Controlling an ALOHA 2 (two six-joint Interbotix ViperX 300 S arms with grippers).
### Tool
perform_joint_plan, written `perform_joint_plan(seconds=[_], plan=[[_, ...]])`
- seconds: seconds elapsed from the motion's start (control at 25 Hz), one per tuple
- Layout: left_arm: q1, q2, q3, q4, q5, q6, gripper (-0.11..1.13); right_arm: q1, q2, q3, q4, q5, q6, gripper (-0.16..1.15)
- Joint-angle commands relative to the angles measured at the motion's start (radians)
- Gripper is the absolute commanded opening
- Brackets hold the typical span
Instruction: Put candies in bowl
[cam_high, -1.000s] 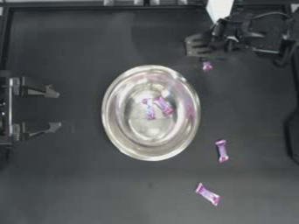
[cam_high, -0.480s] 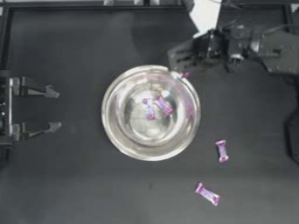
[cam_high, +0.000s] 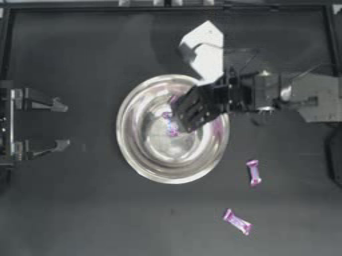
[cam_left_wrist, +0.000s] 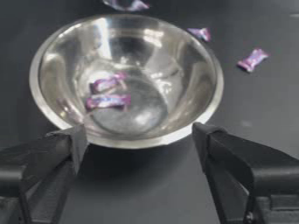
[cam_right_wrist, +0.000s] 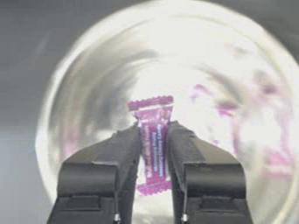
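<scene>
My right gripper (cam_right_wrist: 154, 144) is clamped on one candy (cam_right_wrist: 153, 140) above the inside of the bowl (cam_high: 133, 150), while my left gripper (cam_high: 60, 125) waits with jaws apart at the table's left side.

From straight overhead we look down on the whole worktop (cam_high: 80, 210). Low at the left, we look along the left end effector (cam_left_wrist: 137, 140) across to the bowl (cam_left_wrist: 210, 78). Close in, we look along the right end effector (cam_right_wrist: 154, 131) into that bowl (cam_right_wrist: 76, 100), which all three views share.
</scene>
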Motion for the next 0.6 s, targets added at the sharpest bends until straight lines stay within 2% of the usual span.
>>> perform_joint_plan(seconds=[0.04, 0.24, 0.44, 0.6], plan=[[0.000, 0.012, -0.025, -0.002, -0.005, 0.000, 1.01, 0.002, 0.009, -0.014, 0.052, -0.035, -0.106, 0.73], [0.000, 0.012, -0.025, -0.002, -0.005, 0.000, 1.01, -0.011, 0.031, -0.021, 0.149, -0.046, -0.288, 0.98], [0.000, 0.012, -0.023, -0.002, -0.005, -0.002, 1.01, -0.034, 0.020, -0.020, 0.273, -0.040, -0.408, 0.99], [0.000, 0.012, -0.025, -0.002, -0.005, -0.002, 1.01, -0.044, 0.014, -0.023, 0.341, -0.005, -0.445, 0.99]])
